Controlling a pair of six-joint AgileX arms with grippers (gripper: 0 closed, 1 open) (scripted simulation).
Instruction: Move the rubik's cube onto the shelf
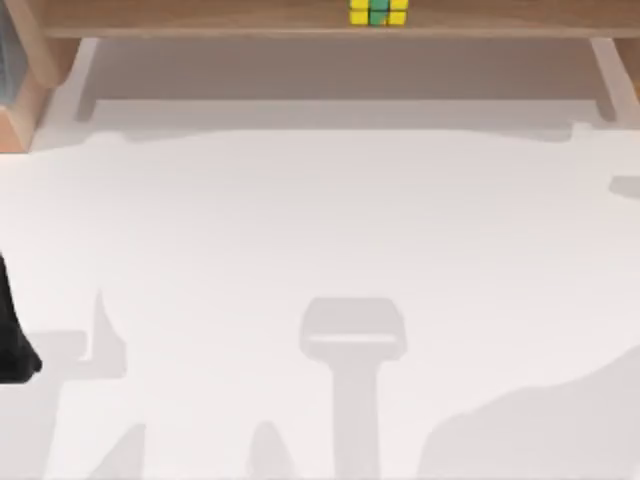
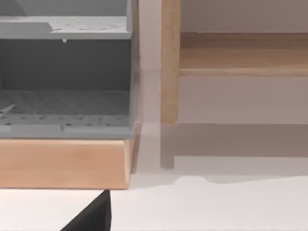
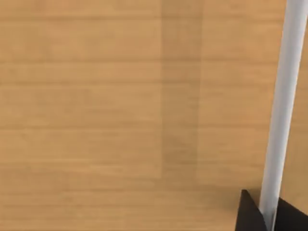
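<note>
Your rubik's cube [image 1: 378,12] sits on the shelf [image 1: 200,18] at the top centre of the overhead frame, its upper part cut off, so the placing looks done. The left arm [image 1: 12,335] shows as a dark sliver at the left edge; you cannot tell either gripper's state.

The yellow-and-green rubik's cube [image 1: 378,12] sits upright on the long light-brown wooden shelf [image 1: 200,18], far side, slightly right of centre.
</note>
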